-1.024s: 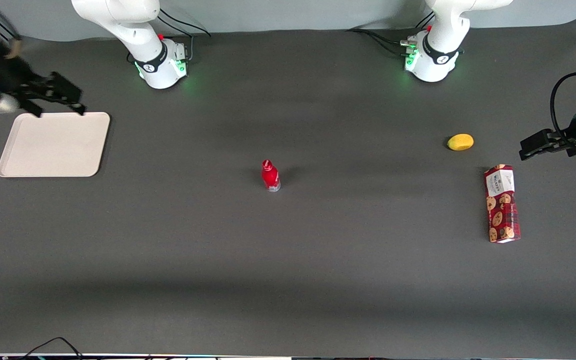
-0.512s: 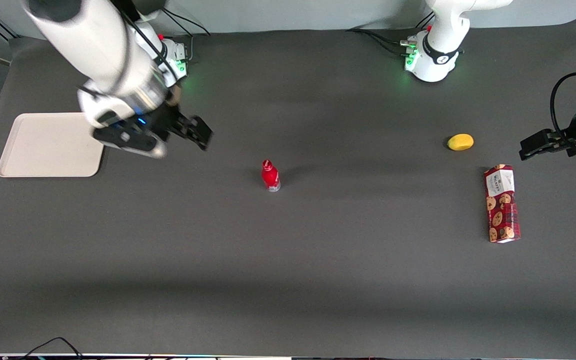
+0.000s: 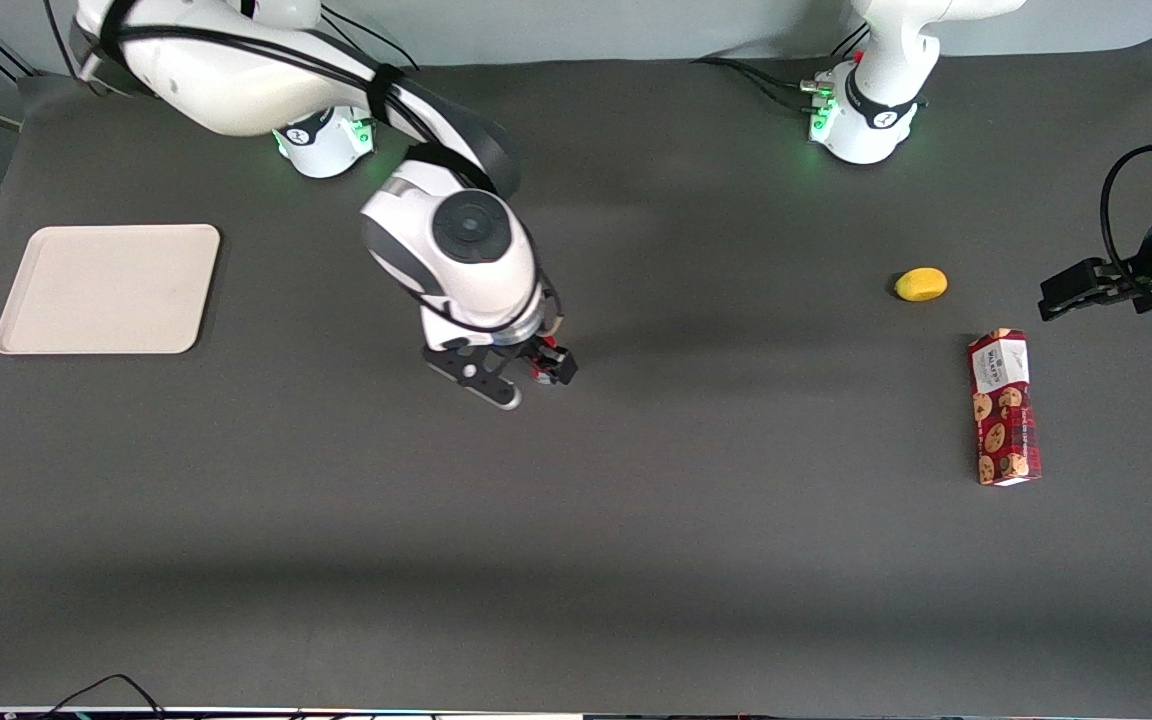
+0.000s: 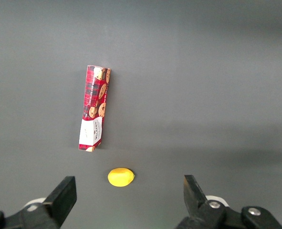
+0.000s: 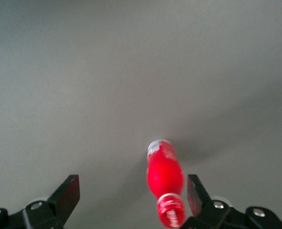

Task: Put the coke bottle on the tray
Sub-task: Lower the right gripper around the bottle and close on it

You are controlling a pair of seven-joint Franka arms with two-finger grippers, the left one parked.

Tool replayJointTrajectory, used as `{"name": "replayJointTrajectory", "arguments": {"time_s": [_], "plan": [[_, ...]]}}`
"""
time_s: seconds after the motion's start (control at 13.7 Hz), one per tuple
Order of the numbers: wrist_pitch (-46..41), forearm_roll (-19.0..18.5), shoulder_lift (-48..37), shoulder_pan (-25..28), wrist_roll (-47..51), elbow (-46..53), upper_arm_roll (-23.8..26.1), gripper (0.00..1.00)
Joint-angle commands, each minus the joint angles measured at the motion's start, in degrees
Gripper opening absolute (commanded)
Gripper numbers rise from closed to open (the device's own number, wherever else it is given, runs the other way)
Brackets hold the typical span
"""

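Right arm is reached out over mid-table, its gripper (image 3: 526,375) hanging directly above the coke bottle (image 5: 165,183), which stands upright on the bare mat roughly midway between the two ends of the table. In the front view the wrist and hand cover nearly all of the bottle; only a sliver of red shows by one finger. The wrist view gives the better read: jaws spread wide and holding nothing, with the bottle in the gap but set close to one finger (image 5: 194,193) instead of centred, and no contact visible. Judgement: this is the pre-grasp hover, jaws left wide so they can drop around the narrow body; a small sideways correction looks advisable before closing, otherwise the near finger may nudge the bottle over. Tray (image 3: 106,290) lies flat toward the working arm's end of the table, well apart from the bottle, nothing on it, so the whole carry remains. Lemon (image 3: 921,284) and cookie box (image 3: 1004,407) sit toward the parked arm's end, well apart from the bottle.
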Motion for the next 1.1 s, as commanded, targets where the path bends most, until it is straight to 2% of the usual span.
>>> {"name": "replayJointTrajectory", "arguments": {"time_s": [0.0, 0.22, 0.59, 1.02], "plan": [[1.2, -2.8, -0.3, 0.4, 5.2, -3.3, 1.2, 1.00], [1.1, -7.0, -1.2, 0.0, 7.1, -8.2, 3.3, 1.00], [0.7, -7.3, -2.8, -0.6, 4.8, -9.4, 3.4, 1.00], [-3.0, -6.9, -2.2, -0.5, 2.3, -4.4, 3.5, 1.00]]}}
